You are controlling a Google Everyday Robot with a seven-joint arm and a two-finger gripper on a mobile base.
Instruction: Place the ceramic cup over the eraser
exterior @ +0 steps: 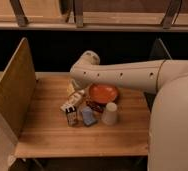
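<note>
1. Standing on the wooden table (47, 135), the ceramic cup (109, 114) is recorded just in front of the orange plate (103, 93), at the right of the cluster of small items. It is not seen to be held by anything. It stands mouth-down.
2. Eraser (71, 117): recorded at the left front of the cluster, lying on the table, uncovered. It is kept apart from the cup by the flat light-blue piece (89, 118), which lies between them.
3. White bottle-like item (75, 99): recorded just behind the eraser, to the left of the plate.
4. Gripper (73, 88): carried at the end of the pale arm (122, 75), which reaches in from the right. It is held well above the table at the back left of the cluster, near the bottle-like item and apart from the cup. Whether it is open or closed cannot be told, and no hold on the cup is shown.
5. Completed: nothing, so far as can be judged. The cup is ungrasped and the eraser is bare.
6. Outstanding: the cup is to be taken up, carried past the blue piece, set mouth-down over the eraser and released.
</note>
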